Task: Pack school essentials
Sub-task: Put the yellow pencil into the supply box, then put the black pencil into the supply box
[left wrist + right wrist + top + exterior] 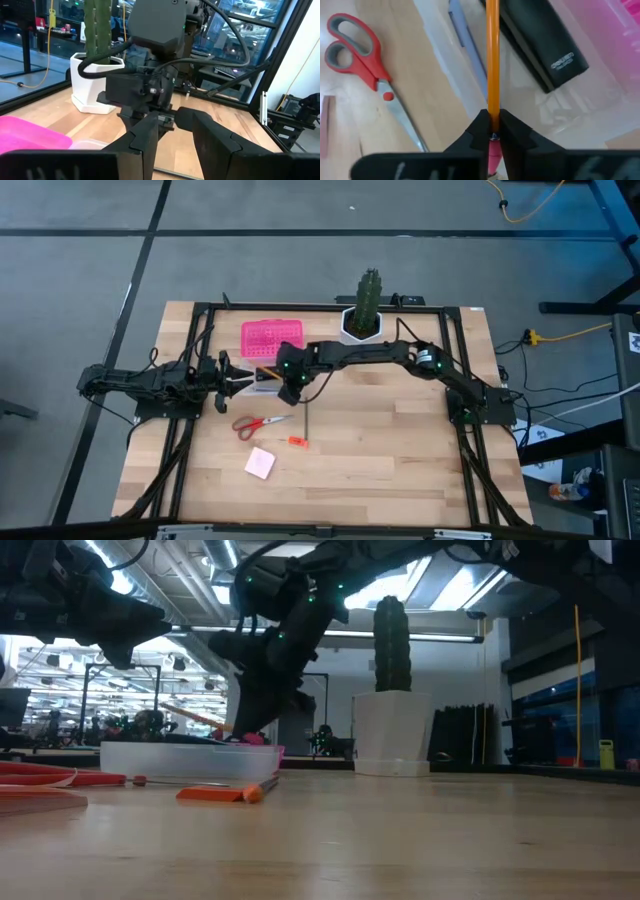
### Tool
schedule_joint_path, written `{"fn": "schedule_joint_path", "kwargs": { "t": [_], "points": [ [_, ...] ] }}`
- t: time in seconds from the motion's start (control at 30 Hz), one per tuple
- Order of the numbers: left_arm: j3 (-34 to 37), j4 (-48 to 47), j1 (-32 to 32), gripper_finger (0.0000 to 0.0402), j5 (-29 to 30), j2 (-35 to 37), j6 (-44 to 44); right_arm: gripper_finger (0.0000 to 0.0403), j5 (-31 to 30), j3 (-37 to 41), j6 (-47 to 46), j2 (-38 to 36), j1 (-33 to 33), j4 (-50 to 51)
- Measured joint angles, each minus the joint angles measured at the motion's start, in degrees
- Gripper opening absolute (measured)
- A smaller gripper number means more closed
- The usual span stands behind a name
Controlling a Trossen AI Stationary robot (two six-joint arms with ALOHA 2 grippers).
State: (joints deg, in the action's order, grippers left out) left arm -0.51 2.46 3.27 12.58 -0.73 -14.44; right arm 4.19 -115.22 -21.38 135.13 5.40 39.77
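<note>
Where the two arms crowd one box: the right gripper [492, 131] and the left gripper [232, 377] sit near each other at the clear box [445, 75], so I judge a knock between them the largest risk
Left gripper: fingers spread, nothing between them, well above the box's near end; a stray nudge could slide the box out from under the pencil
Clear box: it already holds a black oblong block [542, 45] and a thin pen [467, 45]; a hard push down could tip a wall or jam against them
Right gripper: pinched tight on the pink-tipped end of the orange pencil [492, 60], over the box
Orange pencil: long and held at one end only, it could swing, land across the rim, and roll onto the table
Left to pack: red-handled scissors [262, 423], pink square pad [261, 463], a second thin pen [305, 420], tiny orange-red piece [296, 442], all loose on the wood near the box; a dropped pencil could scatter the small ones
Room: grey floor with dark lines and a yellow cable [520, 210]; bright ceiling lights behind
Table [400, 460]: pale wooden planks in a black frame, smooth enough for round things to roll
Cactus [370, 292]: upright in its white pot [352, 328] at the far edge, beside the pink lid [271, 337]
</note>
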Motion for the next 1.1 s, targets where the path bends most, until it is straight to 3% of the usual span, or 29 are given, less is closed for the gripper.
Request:
{"fn": "schedule_joint_path", "kwargs": {
  "t": [0.33,0.5,0.83,1.1],
  "points": [
    [0.00,0.00,0.01,0.0114,0.00,0.00,0.00,0.0070,-1.60,-0.11,6.18,-0.02,0.01,-1.41],
    [0.00,0.00,0.01,0.0114,0.00,0.00,0.00,0.0086,-1.55,-1.03,3.09,-0.23,0.01,0.32],
    [0.00,0.00,0.01,0.0114,0.02,0.00,0.00,0.0084,-1.71,-16.73,-12.15,-0.79,-3.49,27.68],
    [0.00,0.02,0.00,0.0114,0.20,0.00,-4.18,0.0084,-4.59,-18.88,-18.61,-0.87,-9.10,44.76]
  ]
}}
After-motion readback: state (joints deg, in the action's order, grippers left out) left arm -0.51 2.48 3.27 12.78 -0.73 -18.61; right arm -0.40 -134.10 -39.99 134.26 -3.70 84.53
